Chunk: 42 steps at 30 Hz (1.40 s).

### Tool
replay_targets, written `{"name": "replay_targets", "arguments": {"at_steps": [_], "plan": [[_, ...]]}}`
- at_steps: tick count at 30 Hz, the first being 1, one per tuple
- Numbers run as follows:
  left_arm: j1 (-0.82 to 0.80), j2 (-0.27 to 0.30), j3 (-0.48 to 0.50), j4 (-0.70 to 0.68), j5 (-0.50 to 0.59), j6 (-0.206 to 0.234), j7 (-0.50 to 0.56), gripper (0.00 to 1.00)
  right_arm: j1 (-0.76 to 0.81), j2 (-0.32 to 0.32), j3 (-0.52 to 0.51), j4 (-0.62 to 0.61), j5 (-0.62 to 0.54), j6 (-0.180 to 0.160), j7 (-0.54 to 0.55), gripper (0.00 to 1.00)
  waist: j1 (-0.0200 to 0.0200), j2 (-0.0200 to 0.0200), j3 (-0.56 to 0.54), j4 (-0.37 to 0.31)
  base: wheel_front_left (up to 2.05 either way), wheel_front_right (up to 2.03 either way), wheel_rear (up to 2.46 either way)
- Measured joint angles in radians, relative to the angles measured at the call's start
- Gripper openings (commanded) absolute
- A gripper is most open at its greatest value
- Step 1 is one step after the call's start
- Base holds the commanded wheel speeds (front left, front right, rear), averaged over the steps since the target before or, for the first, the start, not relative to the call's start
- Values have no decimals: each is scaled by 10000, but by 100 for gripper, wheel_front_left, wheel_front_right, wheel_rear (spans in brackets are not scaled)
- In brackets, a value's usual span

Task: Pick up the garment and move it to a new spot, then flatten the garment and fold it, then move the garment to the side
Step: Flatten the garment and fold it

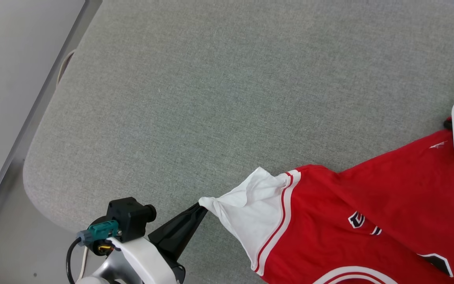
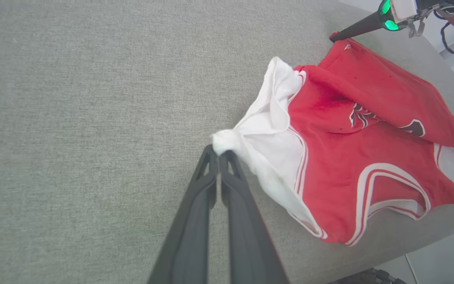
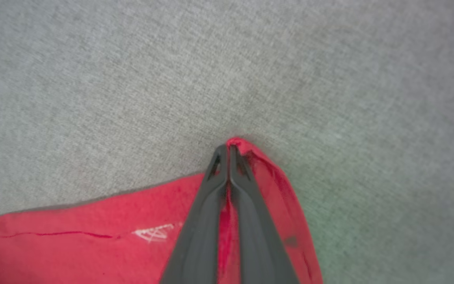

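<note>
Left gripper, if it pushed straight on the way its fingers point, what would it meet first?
The garment, at its white sleeve, whose bunched tip the left gripper pinches shut; past that, probably the grey padded surface, though depth is unclear.

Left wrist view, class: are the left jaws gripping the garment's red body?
No, the left gripper has its jaws shut on the white sleeve of the garment.

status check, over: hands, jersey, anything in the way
Both shut: left hand on white sleeve tip, right hand on red corner. Rumpled jersey on grey surface, not flat. Nothing seen blocking.
</note>
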Motion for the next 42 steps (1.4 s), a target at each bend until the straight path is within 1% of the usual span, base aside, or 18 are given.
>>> {"name": "replay_targets", "arguments": {"at_steps": [7, 11, 14, 16, 23, 27, 31, 33, 34, 36, 38, 42], "plan": [[9, 98, 73, 6, -29, 94, -6, 0, 65, 326, 249, 364, 497, 0, -1143, 0, 1, 0, -647, -216, 0, 0, 0], [68, 165, 128, -90, -33, 249, -6, 0, 211, 518, 416, 451, 840, 4, -1914, 0, 0, 0, -1154, -403, 0, 0, 0], [74, 234, 201, -169, -33, 303, -2, 0, 205, 401, 433, 510, 1055, 2, -2424, 0, 0, 0, -1530, -568, 0, 0, 0], [77, 385, 316, -236, -31, 387, 10, 0, 198, 301, 483, 481, 1233, 4, -2771, 0, 0, 0, -1796, -671, 0, 0, 0], [2, 742, 725, -612, -29, 652, 146, 0, 75, -13, 433, 46, 1793, 4, -3632, 0, 0, 0, -2583, -1083, 0, 0, 0], [-126, 828, 1212, -936, -242, 884, 73, 0, 40, -27, 286, -332, 1979, 4, -3733, 0, 0, 1, -2894, -1411, 0, 0, 0], [-297, 1212, 1672, -1233, -234, 1016, 88, 0, 17, -52, -27, -838, 2036, 2, -3820, 0, -1, 0, -3163, -1738, 0, 0, 0], [-520, 1216, 1975, -1467, -349, 1060, -25, 0, 3, -33, -272, -1152, 2069, 2, -3831, 0, 0, 0, -3282, -1892, 0, 0, 0], [-662, 1143, 2161, -1578, -466, 1104, -107, 0, -11, 23, -420, -1327, 2138, 4, -3831, 0, 0, 0, -3338, -1977, 0, 0, 0], [-1008, 1185, 2401, -1739, -420, 1147, -150, 0, -13, 293, -940, -1574, 2499, 2, -3812, 0, 0, 0, -3453, -2133, 0, 0, 0], [-1295, 1239, 2610, -1835, -397, 1206, -169, 0, -16, 518, -1233, -1923, 2589, 2, -3691, 0, 0, 0, -3553, -2291, 0, 0, 0], [-1965, 1346, 2982, -1868, -370, 1250, -121, 0, -43, 600, -1664, -2734, 2531, 2, -3576, 0, -1, 0, -3673, -2646, 0, 0, 0]]}}
